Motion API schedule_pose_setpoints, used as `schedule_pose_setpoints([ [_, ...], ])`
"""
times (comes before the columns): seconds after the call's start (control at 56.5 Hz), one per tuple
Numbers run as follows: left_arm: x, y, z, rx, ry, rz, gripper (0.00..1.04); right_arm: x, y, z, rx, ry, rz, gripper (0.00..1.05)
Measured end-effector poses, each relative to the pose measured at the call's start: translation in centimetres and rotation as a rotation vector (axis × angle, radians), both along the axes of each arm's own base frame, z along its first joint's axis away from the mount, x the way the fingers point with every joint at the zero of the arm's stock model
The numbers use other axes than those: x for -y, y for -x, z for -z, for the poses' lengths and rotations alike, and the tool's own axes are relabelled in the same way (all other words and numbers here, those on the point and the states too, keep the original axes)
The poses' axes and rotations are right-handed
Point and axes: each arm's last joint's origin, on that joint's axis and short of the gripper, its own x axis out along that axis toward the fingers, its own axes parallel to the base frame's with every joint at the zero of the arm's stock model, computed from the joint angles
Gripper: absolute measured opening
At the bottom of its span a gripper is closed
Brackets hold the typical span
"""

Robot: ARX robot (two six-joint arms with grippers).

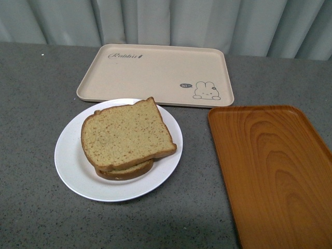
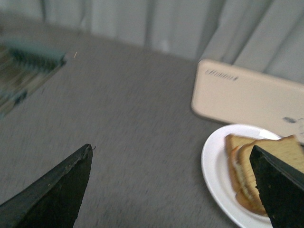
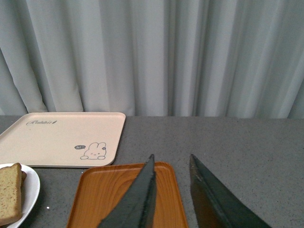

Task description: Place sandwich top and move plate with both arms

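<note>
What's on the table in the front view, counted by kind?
Trays: 2 (beige rabbit-print tray, orange wood-grain tray)
Plates: 1 (white plate)
Bread slices: 2 (sandwich top, lower slice under it)
Total: 5

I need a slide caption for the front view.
Sandwich top resting on the lower slice on the white plate, beside a beige rabbit tray and an orange wood-grain tray.
</note>
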Motion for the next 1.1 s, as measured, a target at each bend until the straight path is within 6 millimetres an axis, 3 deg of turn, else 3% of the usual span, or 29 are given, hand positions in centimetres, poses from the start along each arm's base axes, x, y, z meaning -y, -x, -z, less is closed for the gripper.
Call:
schedule_pose_setpoints([
  [0.212,-0.6,-3.2,0.6,-0.077,0.147,-0.035,0.98,0.0,0.0,0.0,0.0,0.0,-0.001,0.68],
  [0.389,-1.6,-7.6,1.8,-0.132,0.269,0.001,0.98,0.0,0.0,0.0,0.0,0.0,0.0,0.97],
  [0.584,-1.7,-11.4,5.6,-0.299,0.449,0.092,0.98,0.0,0.0,0.0,0.0,0.0,0.0,0.96],
  [0.778,-0.8,-14.9,8.2,-0.361,0.593,0.114,0.98,0.0,0.0,0.0,0.0,0.0,0.0,0.96],
  [1.096,-0.4,-16.6,12.3,-0.474,0.733,0.064,0.98,0.0,0.0,0.0,0.0,0.0,0.0,0.96],
])
